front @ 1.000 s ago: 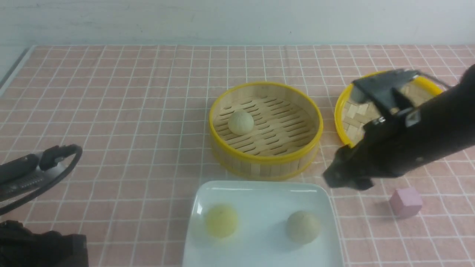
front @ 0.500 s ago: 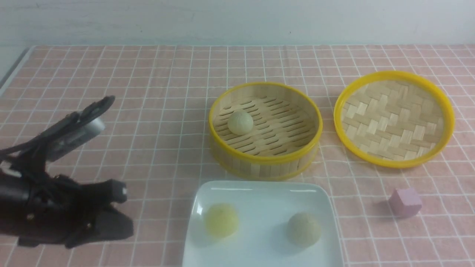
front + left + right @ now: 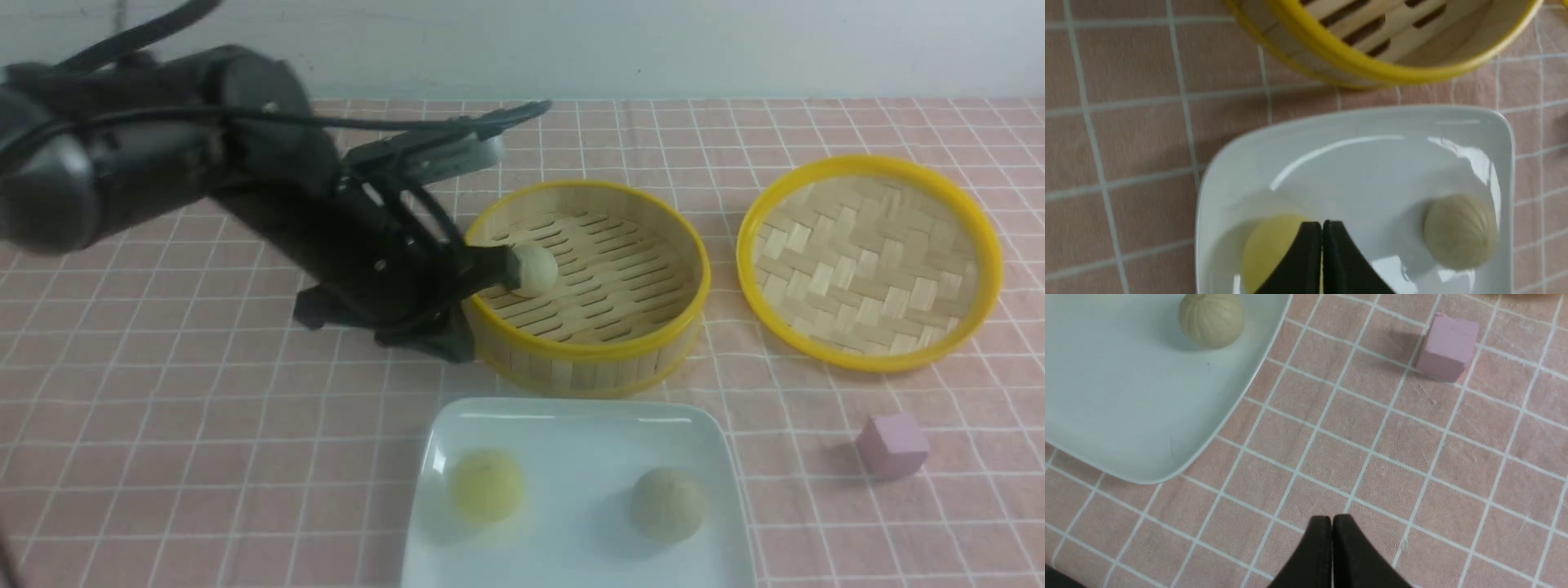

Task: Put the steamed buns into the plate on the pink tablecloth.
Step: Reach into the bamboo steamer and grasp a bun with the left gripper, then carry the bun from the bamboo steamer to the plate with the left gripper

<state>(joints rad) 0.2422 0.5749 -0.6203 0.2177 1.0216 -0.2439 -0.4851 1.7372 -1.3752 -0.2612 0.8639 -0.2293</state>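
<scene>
Left end effector is clenched, its fingertips together with nothing gripped between them in the left wrist view; the front view has its dark, partly blurred arm reaching over the left side of the steamer. Right end effector is clenched too, empty, and seen only from its own wrist camera, with pink cloth beyond its tips. The salmon-pink tablecloth, ruled with a thin white grid, spreads under everything else. On it sits the glossy white square plate, its corners rounded and its near edge cut off by the front view. Just beyond the plate stands the round bamboo steamer basket, yellow-rimmed and slatted inside. To its right lies the woven bamboo lid, also rimmed in yellow. Two steamed buns rest apart on the plate: a yellow steamed bun on the left and a greyish-beige steamed bun on the right. A pale cream steamed bun is inside the basket, toward its left side, partly hidden by the left arm's dark finger. A small pink cube sits to the right of the plate, nearer than the lid
</scene>
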